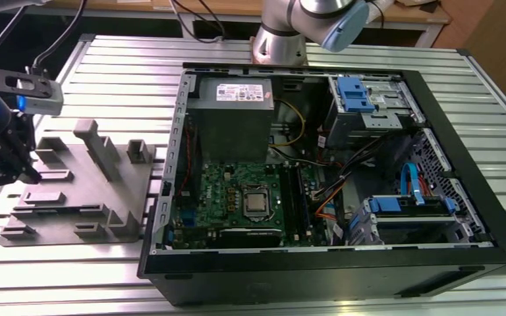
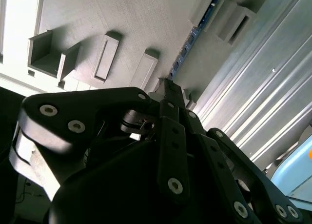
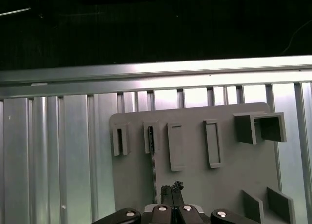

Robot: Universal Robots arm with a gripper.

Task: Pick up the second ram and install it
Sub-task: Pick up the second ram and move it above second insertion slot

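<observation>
Gripper (image 3: 171,189) was the nearest thing to you in both wrist views. Its two dark fingers (image 2: 170,131) were drawn together at the tips, with no gap visible between them. They hung low over the grey tray (image 3: 229,180), and you could not tell whether they touched anything.

Just beside those tips you had the second ram (image 3: 152,160). It was a thin dark strip standing on edge, with its far end seated in one of the tray's narrow slots. In the second wrist view the same stick ran away from the fingertips towards a raised grey post, and small blue marks showed along its side. It was in the tray, not in the computer.

Beyond the stick, your tray carried more slots and upright posts, and it lay flat on the ribbed metal table (image 3: 58,160).

In the exterior view the gripper hung over the tray's edge at the exterior view's left. To the exterior view's right of the tray you had the open computer case (image 1: 323,280) lying on its side. The green motherboard (image 1: 231,197) faced up inside it, and the grey power supply (image 1: 231,122) sat behind the board. Farthest back, the arm's base (image 1: 279,36) stood on the table behind the case.
</observation>
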